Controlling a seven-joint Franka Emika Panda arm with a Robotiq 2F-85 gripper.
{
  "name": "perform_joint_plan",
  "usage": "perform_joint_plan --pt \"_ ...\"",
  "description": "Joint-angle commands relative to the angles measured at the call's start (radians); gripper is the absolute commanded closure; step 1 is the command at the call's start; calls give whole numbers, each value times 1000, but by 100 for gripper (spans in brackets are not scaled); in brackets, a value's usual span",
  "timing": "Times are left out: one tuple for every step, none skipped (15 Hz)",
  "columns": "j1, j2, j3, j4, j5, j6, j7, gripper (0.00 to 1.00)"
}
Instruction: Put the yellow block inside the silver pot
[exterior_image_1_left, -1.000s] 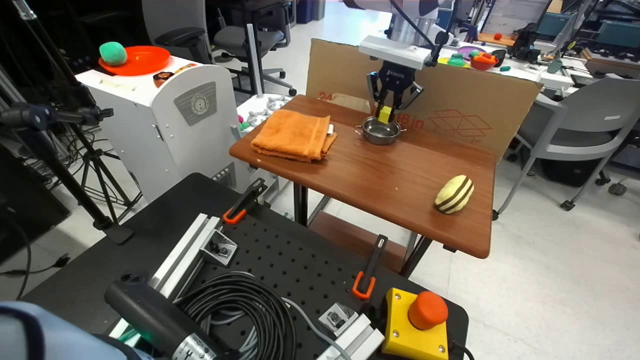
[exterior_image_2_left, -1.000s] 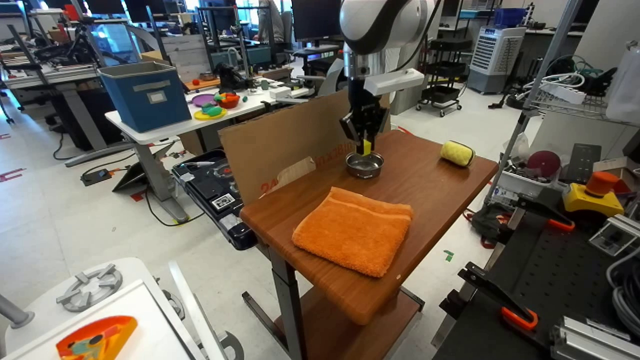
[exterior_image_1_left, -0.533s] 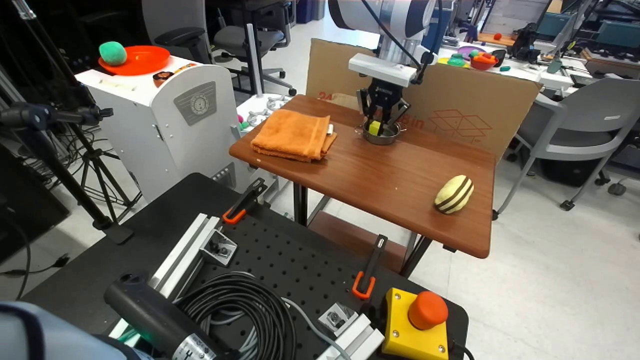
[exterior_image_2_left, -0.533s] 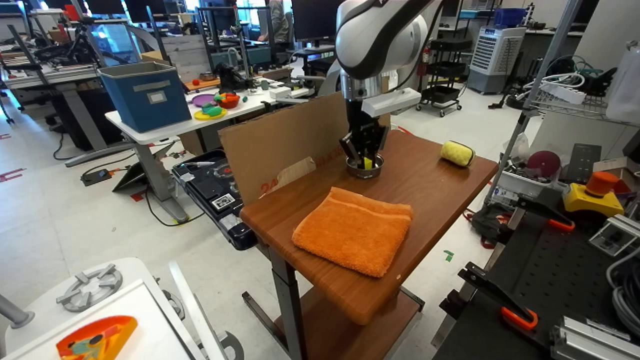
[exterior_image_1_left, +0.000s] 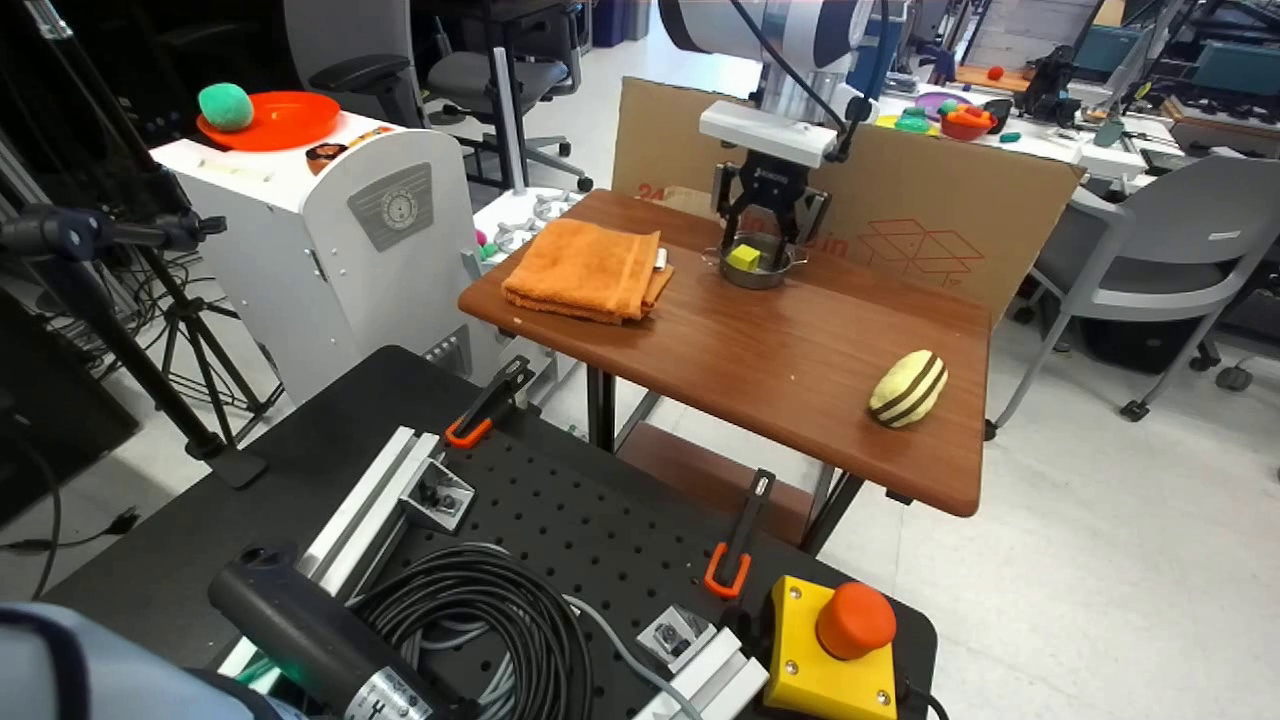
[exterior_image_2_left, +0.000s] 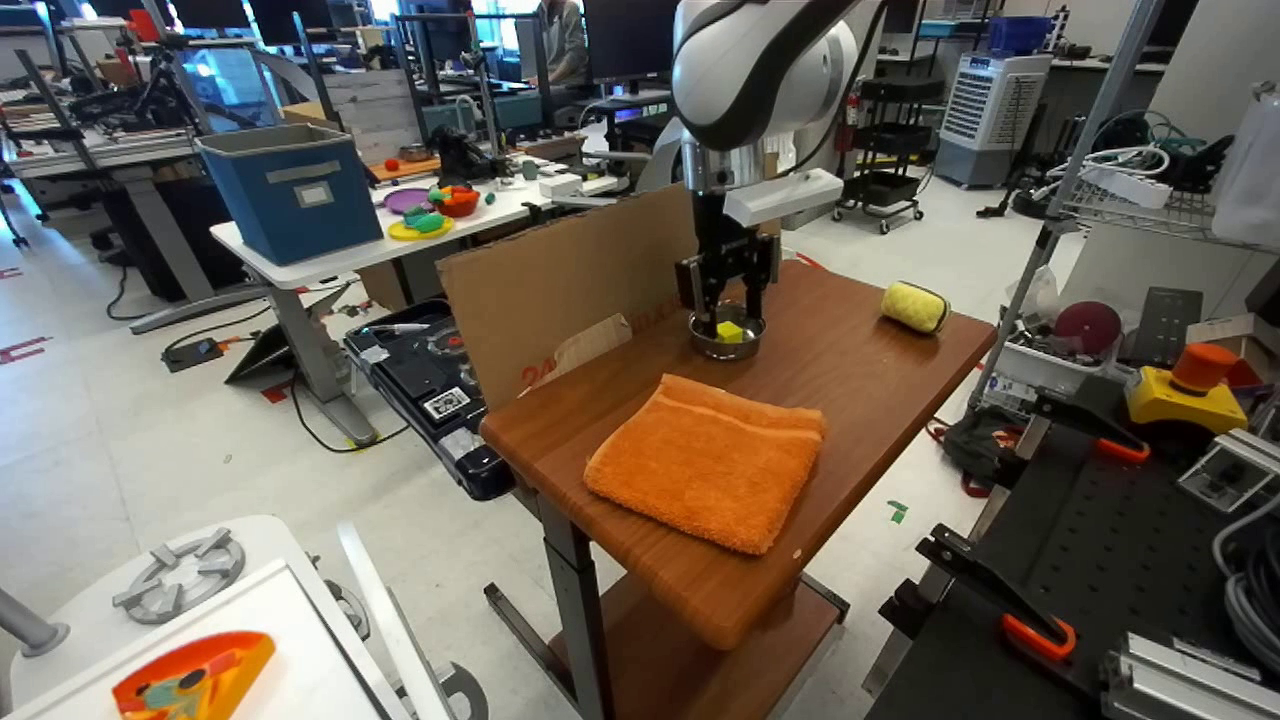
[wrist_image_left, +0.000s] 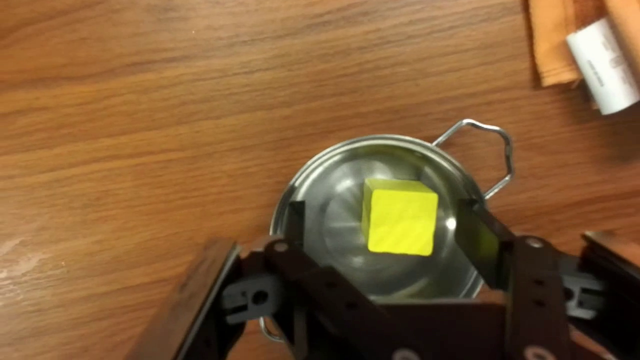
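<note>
There it is, the yellow block (wrist_image_left: 402, 220), sitting inside the silver pot (wrist_image_left: 337, 210), one flat face turned square to the wrist camera and shiny metal all around it! Right above hangs the end effector (wrist_image_left: 384, 222), and look at that spread: the fingers (wrist_image_left: 477, 230) stand wide apart, one on either side of the cube, a visible gap between each of them and the yellow. In both exterior views the tips are right down at the rim; whether they touch the metal, I can't tell. The arm (exterior_image_2_left: 765, 80) looms overhead, white and black.

The pot stands upright on the brown worktop (exterior_image_1_left: 750, 370), near the cardboard panel (exterior_image_1_left: 930, 200) along the edge, a loop handle (wrist_image_left: 509, 160) sticking out in the wrist view. Off to one side lies the orange towel (exterior_image_2_left: 710, 465), folded flat and apart from the pot, with a white cylinder (wrist_image_left: 604, 67) at its edge. And over at the opposite end, well apart from everything, rests the oval yellow thing (exterior_image_1_left: 908, 389), dark stripes showing. Down in the foreground of an exterior view, a coil of black cable (exterior_image_1_left: 570, 620) sits beside a yellow box (exterior_image_1_left: 835, 685) topped by a red button (exterior_image_1_left: 857, 620).
</note>
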Motion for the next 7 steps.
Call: perform_joint_plan --pt "-4 -123 -14 -79 25 -170 53 0" --pt "4 -166 -41 -122 -1 -209 88 0" --pt "0 -67 -14 -30 2 -143 43 0" --pt "-3 -90 -19 -43 1 -160 47 0" --pt "-5 -94 -19 -43 1 -158 47 0" --pt "-3 -89 -18 -43 1 -156 47 0" --pt "-1 -83 -17 -43 1 -156 47 0"
